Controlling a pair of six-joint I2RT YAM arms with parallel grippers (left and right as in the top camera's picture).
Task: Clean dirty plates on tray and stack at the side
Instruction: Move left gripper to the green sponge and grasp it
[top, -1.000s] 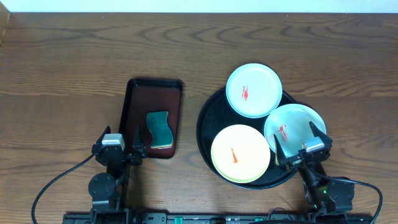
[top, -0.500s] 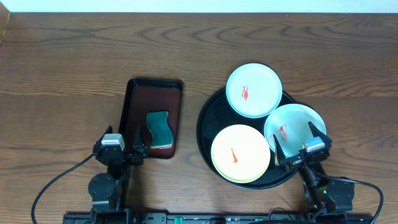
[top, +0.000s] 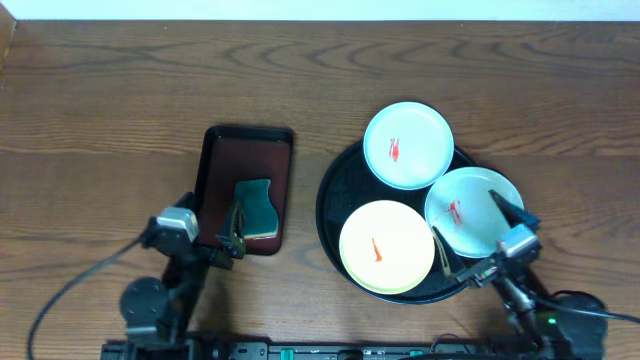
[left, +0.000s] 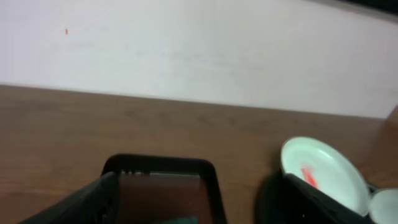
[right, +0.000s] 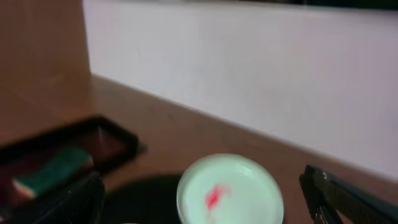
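Observation:
Three plates lie on the round black tray (top: 326, 205), each with a red-orange smear: a mint one (top: 408, 145) at the back, a mint one (top: 472, 212) at the right, and a pale yellow one (top: 386, 247) in front. My right gripper (top: 474, 228) is open and empty, its fingers spread above the near edge of the right mint plate. Its wrist view shows the back mint plate (right: 227, 186) ahead. My left gripper (top: 213, 232) is open and empty at the near end of the maroon tray. The left wrist view shows the back mint plate (left: 323, 174).
A rectangular dark maroon tray (top: 222, 160) left of the black tray holds a teal sponge (top: 256, 207). The maroon tray (left: 161, 186) shows at the left wrist view's bottom. The sponge (right: 53, 171) shows in the right wrist view. Bare wood tabletop (top: 110, 110) surrounds both trays.
Both arms have started to move. The left gripper has swung forward, its right finger now over the maroon tray's near end. The right gripper has risen and turned.

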